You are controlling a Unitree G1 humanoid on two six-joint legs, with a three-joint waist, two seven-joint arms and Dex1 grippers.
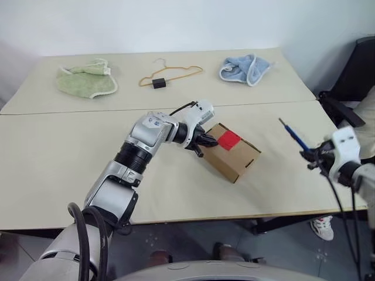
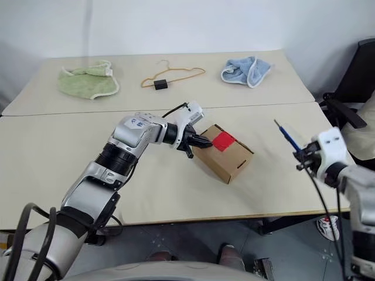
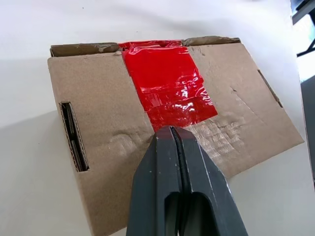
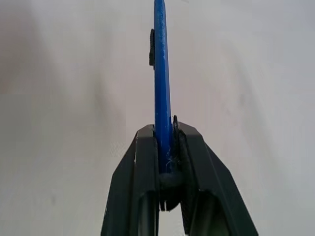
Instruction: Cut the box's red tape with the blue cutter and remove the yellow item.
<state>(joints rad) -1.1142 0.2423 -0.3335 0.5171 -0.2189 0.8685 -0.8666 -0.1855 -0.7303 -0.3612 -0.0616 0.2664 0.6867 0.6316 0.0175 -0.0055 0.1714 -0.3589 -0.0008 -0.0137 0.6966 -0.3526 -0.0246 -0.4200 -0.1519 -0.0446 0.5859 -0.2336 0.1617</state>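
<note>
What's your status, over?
Left claw shut, pressing on box beside red tape. Right claw shut on blue cutter, off to the box's right. Tape cut, box closed. Nothing between cutter and box.

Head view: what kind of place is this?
Probably a lab or test room: plain beige tables pushed together against a bare wall, staged props like the taped box, hanger and cloths.

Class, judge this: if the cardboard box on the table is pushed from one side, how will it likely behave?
The box looks small, so probably light and apt to slide. Its dented cardboard top near the red tape suggests it gives under pressure. The shut left end effector pressing there probably steadies it.
</note>
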